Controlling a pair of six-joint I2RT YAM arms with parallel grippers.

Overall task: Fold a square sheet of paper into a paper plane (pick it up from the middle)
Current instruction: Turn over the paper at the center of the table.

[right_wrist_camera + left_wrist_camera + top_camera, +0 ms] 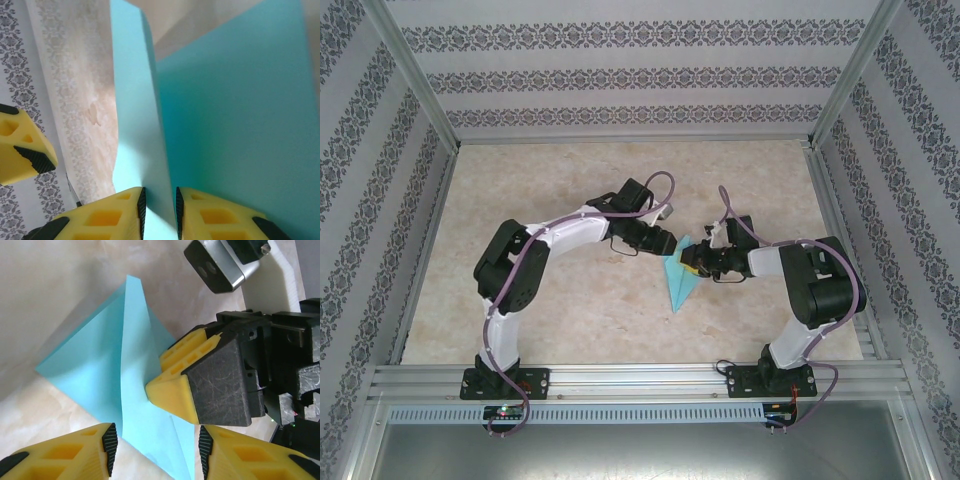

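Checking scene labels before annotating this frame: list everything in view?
light turquoise-blue paper sheet: one, turquoise, mid-table, partly folded to a point, one flap raised.
marbled table top: one, beige, under everything.
patterned wall panels: three, white with grey ornament, around the table.
aluminium frame rails: several, silver, near edge and corners.
left arm: one, white and black, bolted near-left.
right arm: one, black and white, bolted near-right.
left gripper: one, yellow and black, above the paper, jaws open.
right gripper: one, yellow and black, jaws closed on the raised flap.
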